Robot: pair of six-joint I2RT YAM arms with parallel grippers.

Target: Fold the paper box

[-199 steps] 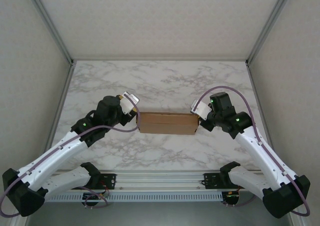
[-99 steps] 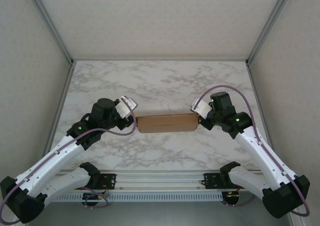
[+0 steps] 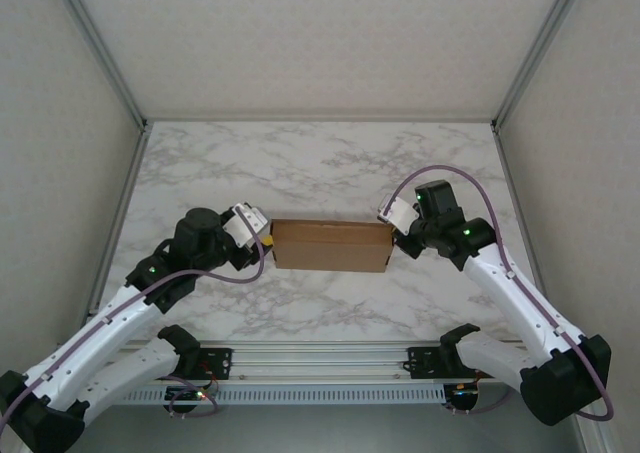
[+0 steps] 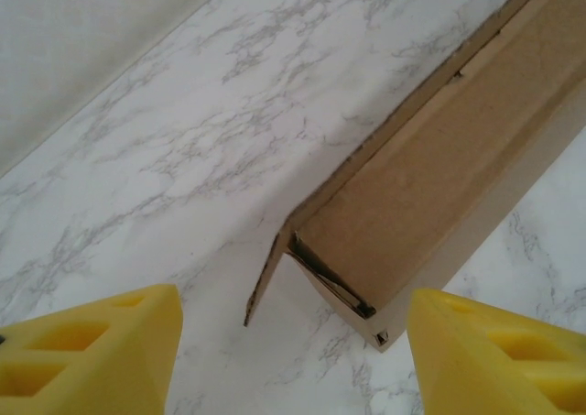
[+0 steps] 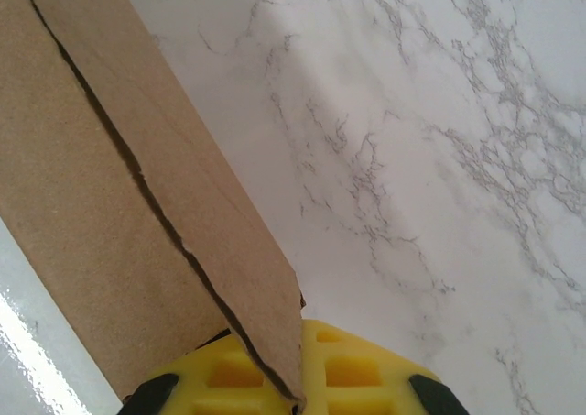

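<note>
Your box [image 3: 330,246] lies in the middle of the tabletop [image 3: 320,163], long side parallel to the near edge, lid down, so you cannot see inside it. Your right tool [image 5: 298,383] is pinched narrow on the cardboard at the box's right end. Your left tool [image 3: 265,243] stands wide at the left end, where a loose flap [image 4: 265,278] juts out at the corner.

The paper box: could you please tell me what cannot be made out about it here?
- Top external: both ends of the paper box, covered by the left tool and the right tool.
- Left wrist: its far end, cut off by the picture's right edge; the inside of the open corner, too dark.
- Right wrist: most of it, cut off by the left edge.
</note>
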